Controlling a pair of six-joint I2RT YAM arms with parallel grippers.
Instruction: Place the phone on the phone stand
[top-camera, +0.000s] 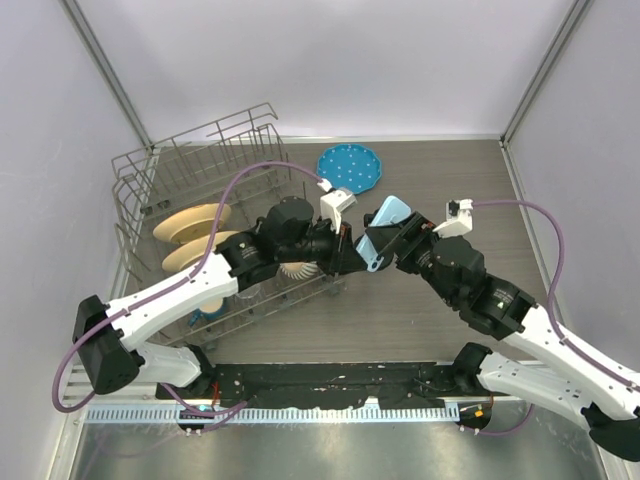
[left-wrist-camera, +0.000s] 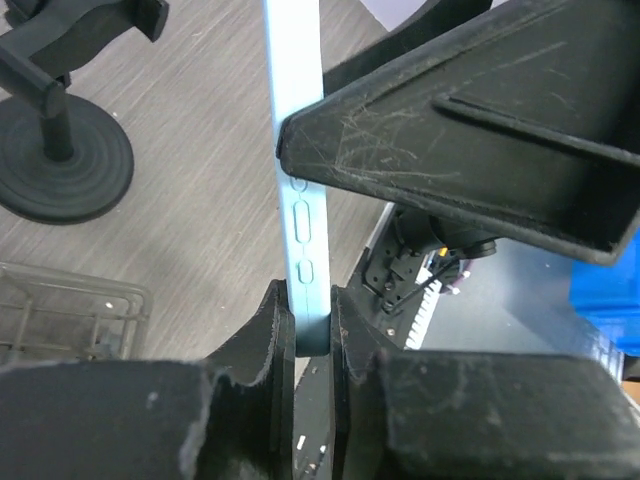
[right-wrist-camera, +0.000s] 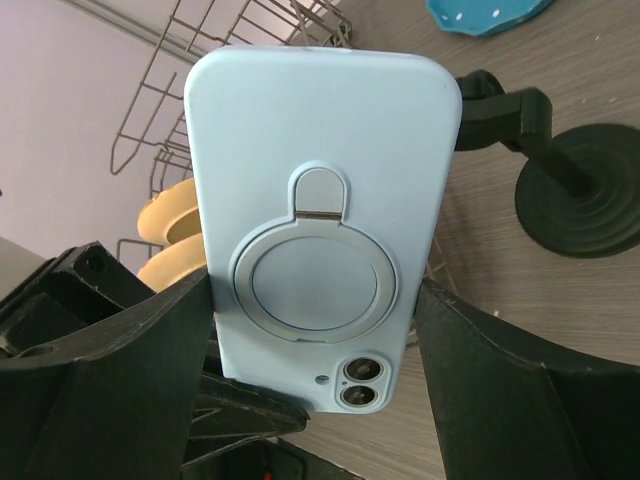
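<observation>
The left claw (left-wrist-camera: 311, 333) pinches the phone (right-wrist-camera: 320, 150) across its faces. The right claw (right-wrist-camera: 315, 345) clamps its long sides, holding it above the surface (left-wrist-camera: 200, 210). Beyond, the phone stand (right-wrist-camera: 578, 200) shows its base, but the phone hides part of its cradle.

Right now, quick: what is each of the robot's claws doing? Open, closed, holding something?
The left gripper is closed on the phone, pinching its thin edge.
The right gripper is closed on the phone too, gripping across its width.
</observation>
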